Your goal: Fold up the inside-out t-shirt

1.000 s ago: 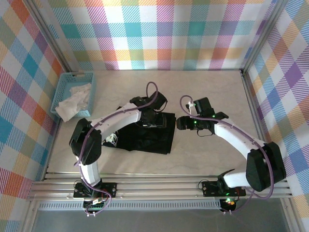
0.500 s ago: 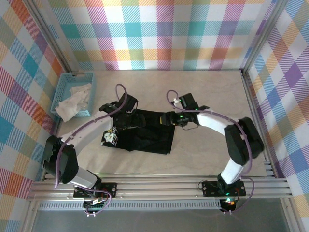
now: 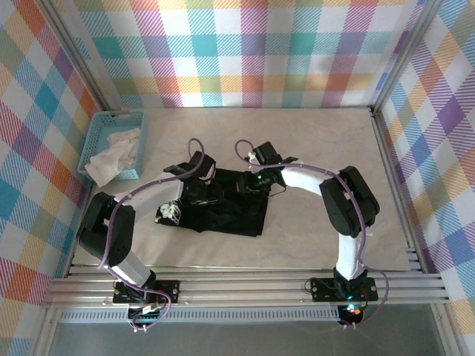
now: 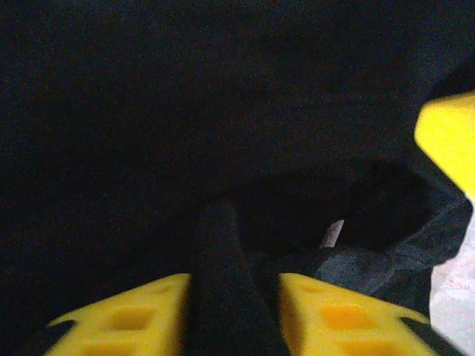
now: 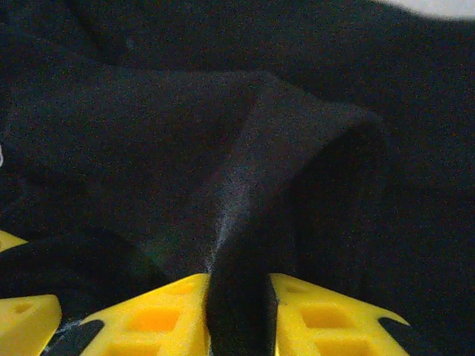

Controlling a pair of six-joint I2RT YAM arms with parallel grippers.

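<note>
The black t-shirt (image 3: 226, 211) lies bunched in a rough rectangle at the table's middle, a pale print (image 3: 170, 213) peeking out at its left edge. My left gripper (image 3: 210, 191) sits on the shirt's upper left part, and in the left wrist view it (image 4: 234, 297) is closing on a ridge of the black t-shirt (image 4: 219, 252) between the yellow fingers (image 4: 334, 315). My right gripper (image 3: 249, 183) rests on the shirt's top edge just to the right. In the right wrist view it (image 5: 237, 308) is closing on a raised fold of the t-shirt (image 5: 297, 148).
A light-blue basket (image 3: 96, 137) holding a white cloth (image 3: 111, 156) stands at the back left. Checked walls enclose the table on three sides. Bare tabletop (image 3: 326, 141) stretches to the right and behind the shirt.
Both grippers are closing on folds of the shirt. The right gripper came left from beside the shirt onto its top edge. The left arm swung left, then back right.
</note>
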